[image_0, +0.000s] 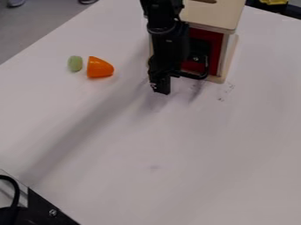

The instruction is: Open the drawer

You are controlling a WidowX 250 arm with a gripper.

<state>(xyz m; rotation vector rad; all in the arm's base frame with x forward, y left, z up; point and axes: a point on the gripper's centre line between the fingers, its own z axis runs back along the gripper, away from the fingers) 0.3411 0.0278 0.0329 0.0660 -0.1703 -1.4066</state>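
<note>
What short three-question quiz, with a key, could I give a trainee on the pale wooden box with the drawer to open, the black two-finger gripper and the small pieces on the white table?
1. Multiple choice: the front panel of the pale wooden box is mainly
a) blue
b) red
c) yellow

2. True or false: the rounded orange piece is touching the pale wooden box.

3. Fill in the blank: of the orange piece and the small pale green oval piece, the ____ one lies nearer the black two-finger gripper.

Key: 1. b; 2. false; 3. orange
</note>
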